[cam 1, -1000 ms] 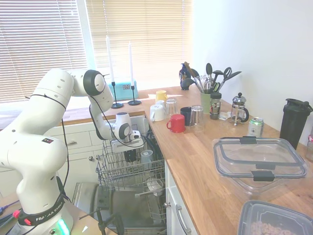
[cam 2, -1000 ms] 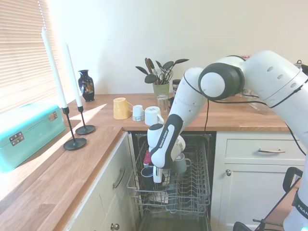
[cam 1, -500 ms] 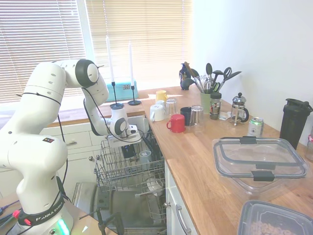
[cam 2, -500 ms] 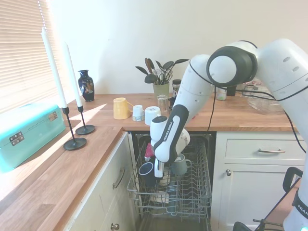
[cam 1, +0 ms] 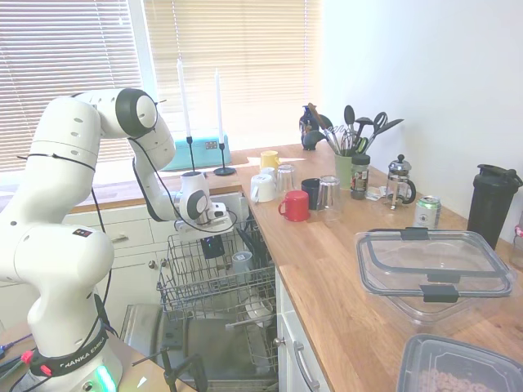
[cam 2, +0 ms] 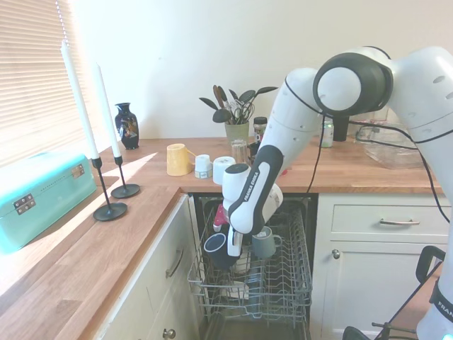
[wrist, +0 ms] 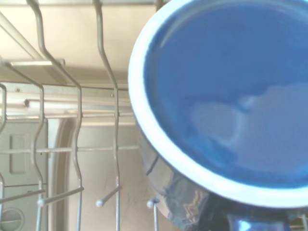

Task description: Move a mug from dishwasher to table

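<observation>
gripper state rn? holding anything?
Gripper: shut on the mug, held tilted above the dishwasher rack; the blue mug fills the right part of the wrist view.

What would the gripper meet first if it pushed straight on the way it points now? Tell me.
The gripper points down into the dishwasher, shut on the dark mug. Straight on, the mug would probably meet the wire rack first; depth is unclear.
</observation>
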Motion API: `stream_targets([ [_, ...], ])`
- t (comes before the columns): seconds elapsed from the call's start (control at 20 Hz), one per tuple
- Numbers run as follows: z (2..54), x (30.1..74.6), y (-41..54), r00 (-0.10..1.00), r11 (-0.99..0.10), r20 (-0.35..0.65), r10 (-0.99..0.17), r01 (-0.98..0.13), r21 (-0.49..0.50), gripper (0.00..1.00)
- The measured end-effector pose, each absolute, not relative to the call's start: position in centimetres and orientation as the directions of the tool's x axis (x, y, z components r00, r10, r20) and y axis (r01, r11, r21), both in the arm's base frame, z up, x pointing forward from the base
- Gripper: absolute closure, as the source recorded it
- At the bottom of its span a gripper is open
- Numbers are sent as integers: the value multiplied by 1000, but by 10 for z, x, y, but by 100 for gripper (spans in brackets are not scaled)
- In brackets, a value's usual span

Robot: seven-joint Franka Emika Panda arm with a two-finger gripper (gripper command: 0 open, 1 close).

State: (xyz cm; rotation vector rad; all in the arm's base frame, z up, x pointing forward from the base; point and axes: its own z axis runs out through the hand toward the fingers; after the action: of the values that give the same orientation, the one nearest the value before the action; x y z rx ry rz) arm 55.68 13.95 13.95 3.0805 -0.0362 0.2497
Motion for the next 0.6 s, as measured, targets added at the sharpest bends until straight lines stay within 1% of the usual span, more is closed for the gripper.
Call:
stream_targets([
  [0.25,159,548,139,987,-999,162,-26,-33,40,100],
  [0.6,172,543,145,985,-999,169,-42,-47,24,100],
])
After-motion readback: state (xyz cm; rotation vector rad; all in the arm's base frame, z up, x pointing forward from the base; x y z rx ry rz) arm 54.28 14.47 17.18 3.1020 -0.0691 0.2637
